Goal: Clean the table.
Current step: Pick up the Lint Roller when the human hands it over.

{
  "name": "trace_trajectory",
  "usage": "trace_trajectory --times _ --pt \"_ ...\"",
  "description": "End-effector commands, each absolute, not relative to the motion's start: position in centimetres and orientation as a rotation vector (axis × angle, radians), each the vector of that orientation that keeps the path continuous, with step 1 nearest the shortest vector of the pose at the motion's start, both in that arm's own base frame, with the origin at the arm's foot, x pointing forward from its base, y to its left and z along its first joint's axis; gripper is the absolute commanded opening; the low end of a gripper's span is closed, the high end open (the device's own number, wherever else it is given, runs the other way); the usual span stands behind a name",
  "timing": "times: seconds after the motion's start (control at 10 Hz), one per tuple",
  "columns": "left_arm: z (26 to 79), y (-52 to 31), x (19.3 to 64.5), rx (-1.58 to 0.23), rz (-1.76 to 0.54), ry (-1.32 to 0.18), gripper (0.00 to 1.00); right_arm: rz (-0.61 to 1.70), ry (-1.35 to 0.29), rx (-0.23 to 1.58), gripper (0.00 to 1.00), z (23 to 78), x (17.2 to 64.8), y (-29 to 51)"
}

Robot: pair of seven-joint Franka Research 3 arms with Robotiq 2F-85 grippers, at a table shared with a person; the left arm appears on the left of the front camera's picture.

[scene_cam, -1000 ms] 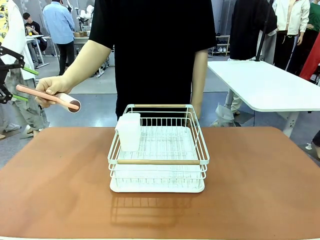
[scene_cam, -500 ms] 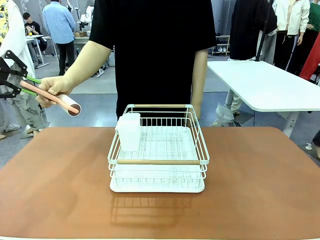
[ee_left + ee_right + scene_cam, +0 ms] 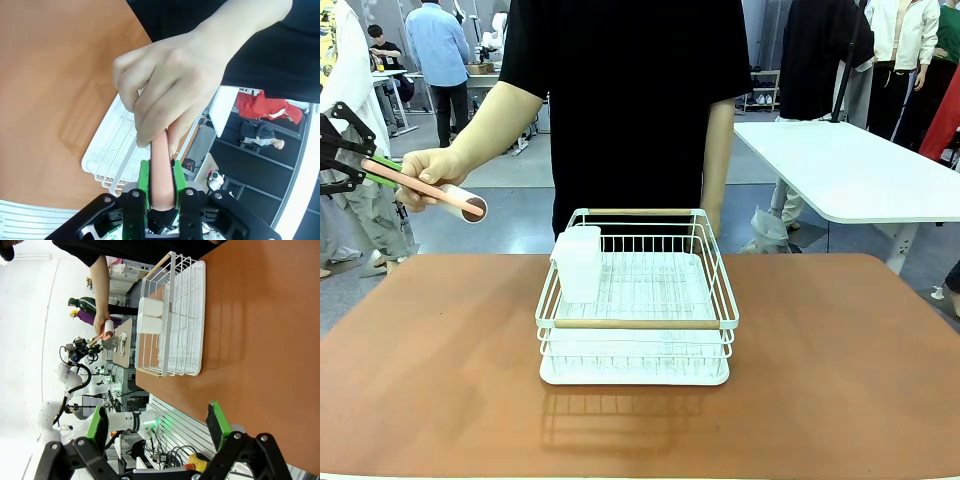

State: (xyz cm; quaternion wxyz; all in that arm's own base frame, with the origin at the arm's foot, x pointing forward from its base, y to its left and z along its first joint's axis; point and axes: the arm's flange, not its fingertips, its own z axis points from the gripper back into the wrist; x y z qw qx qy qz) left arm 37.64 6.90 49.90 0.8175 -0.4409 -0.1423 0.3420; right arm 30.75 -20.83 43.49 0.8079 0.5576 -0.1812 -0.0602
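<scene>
Compared with half a second ago, the lint roller [image 3: 461,203] lies flatter in the upper left of the front view, with its white roll head shifted slightly right. The person's hand [image 3: 428,168] now sits a little higher on the pink handle. One second ago the left gripper [image 3: 382,171] stood open, its pads clear of the handle. Now I read it as closed: in the left wrist view its green pads [image 3: 144,181] press both sides of the handle end, while the person's hand [image 3: 170,85] grips the same handle just beyond them. The right gripper [image 3: 157,422] is spread wide with nothing between its pads, above the table [image 3: 260,340]. The table [image 3: 840,360] fills the lower half of the front view. At its centre stands a white wire dish rack [image 3: 635,323] with wooden rails, seated on a white drip tray. A white plastic utensil caddy [image 3: 578,262] hangs inside the rack at its left side. I cannot tell what the caddy contains.
</scene>
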Motion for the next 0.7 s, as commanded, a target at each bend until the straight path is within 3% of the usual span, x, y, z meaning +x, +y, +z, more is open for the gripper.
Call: trace_trajectory --times 0.0,0.6 --pt "50.06 6.77 37.2 -0.964 0.725 -0.318 0.0 -0.118 -0.397 1.202 1.0 43.9 30.56 -20.85" --pt "49.9 6.9 37.64 -0.94 0.729 -0.303 0.0 -0.118 -0.397 1.202 1.0 43.9 30.56 -20.85"
